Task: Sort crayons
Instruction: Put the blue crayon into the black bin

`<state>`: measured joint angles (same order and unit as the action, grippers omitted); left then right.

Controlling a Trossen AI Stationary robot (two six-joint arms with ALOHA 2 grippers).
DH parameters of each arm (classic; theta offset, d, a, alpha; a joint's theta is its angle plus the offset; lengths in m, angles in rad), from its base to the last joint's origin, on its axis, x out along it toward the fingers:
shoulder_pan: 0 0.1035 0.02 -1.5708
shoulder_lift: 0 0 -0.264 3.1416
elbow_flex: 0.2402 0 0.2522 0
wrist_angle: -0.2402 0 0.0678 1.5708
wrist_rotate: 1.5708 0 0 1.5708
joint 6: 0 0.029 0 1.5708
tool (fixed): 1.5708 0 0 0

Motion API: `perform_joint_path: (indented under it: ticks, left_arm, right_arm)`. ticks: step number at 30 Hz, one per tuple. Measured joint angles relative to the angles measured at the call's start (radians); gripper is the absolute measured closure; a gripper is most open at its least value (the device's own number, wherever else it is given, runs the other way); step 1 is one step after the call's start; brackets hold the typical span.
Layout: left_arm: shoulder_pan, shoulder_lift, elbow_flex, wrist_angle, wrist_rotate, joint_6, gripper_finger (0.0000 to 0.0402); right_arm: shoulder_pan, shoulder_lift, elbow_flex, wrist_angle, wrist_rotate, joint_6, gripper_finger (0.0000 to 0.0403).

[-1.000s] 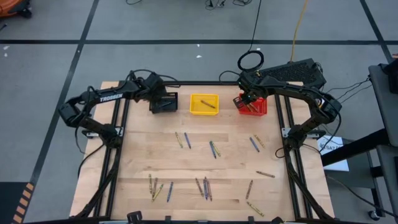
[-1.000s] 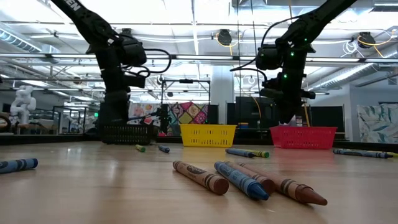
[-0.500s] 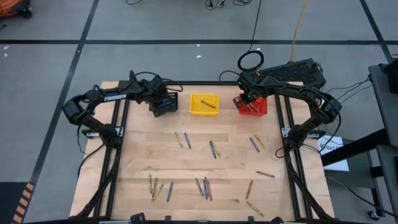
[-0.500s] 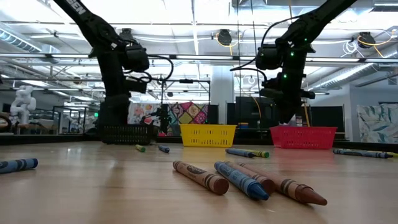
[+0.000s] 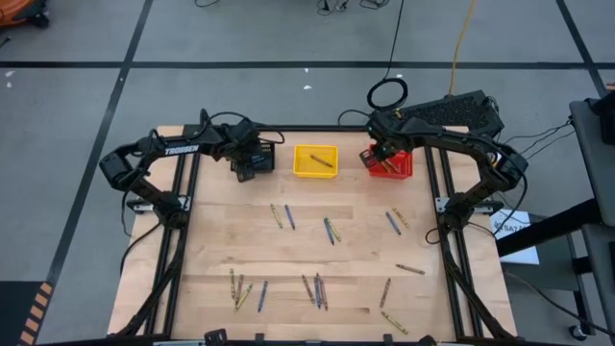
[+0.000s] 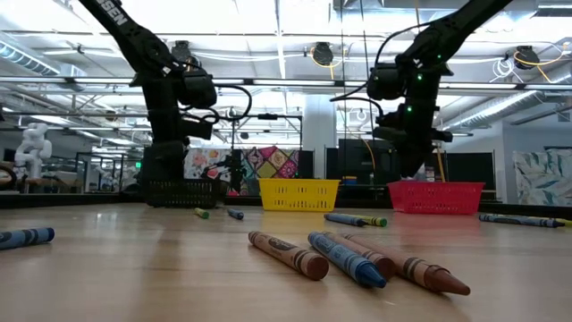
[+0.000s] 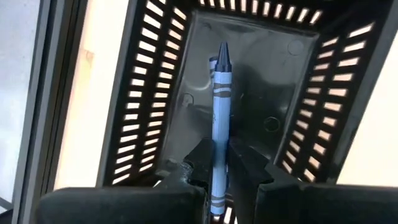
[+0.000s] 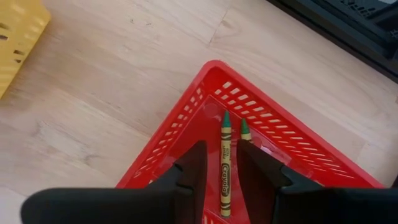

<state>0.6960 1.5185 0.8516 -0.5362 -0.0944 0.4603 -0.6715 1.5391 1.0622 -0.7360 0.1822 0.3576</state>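
My left gripper (image 7: 220,146) hangs over the black bin (image 7: 143,93) at the table's far left and is shut on a blue crayon (image 7: 221,81), whose tip points down into the bin. My right gripper (image 8: 222,149) stands open above the red bin (image 8: 180,137) at the far right. Through its gap I see a green crayon (image 8: 224,155) lying on the bin's floor, with a second one (image 8: 244,129) beside it. Several loose crayons (image 5: 288,216) lie flat on the wooden table. My left gripper pinches the blue crayon between its two fingers at the wrapped part near its flat end (image 7: 218,163). It comes steeply from above, and the crayon runs along the fingers and out past their tips. The crayon hangs tip down inside the bin's walls, clear of its floor.
A yellow bin (image 5: 304,152) with one crayon in it stands between the black and red bins at the far edge. Crayons lie in groups across the table's middle and near side (image 5: 317,288). Black frame rails (image 5: 184,211) run along the table's sides.
My left gripper has sunk a little toward the black bin, still shut on the blue crayon. My right gripper has kept still over the red bin.
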Motion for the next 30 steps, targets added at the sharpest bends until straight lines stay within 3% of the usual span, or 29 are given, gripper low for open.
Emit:
perform_joint_path:
  ticks: [8,23,30]
  left_arm:
    - [0.000,0.000,0.013,0.027,-0.078,-0.011,0.0365]
    - [-0.058,-0.001,0.056,-0.085,-0.048,-0.002,0.0364]
    - [-0.057,-0.001,0.056,-0.044,-0.059,-0.007,0.0335]
  right_arm:
    - [0.013,0.000,0.000,0.003,0.006,-0.002,0.0328]
    - [0.013,0.000,0.000,0.002,0.006,-0.003,0.0327]
    - [0.013,0.000,0.000,0.002,0.001,0.006,0.0327]
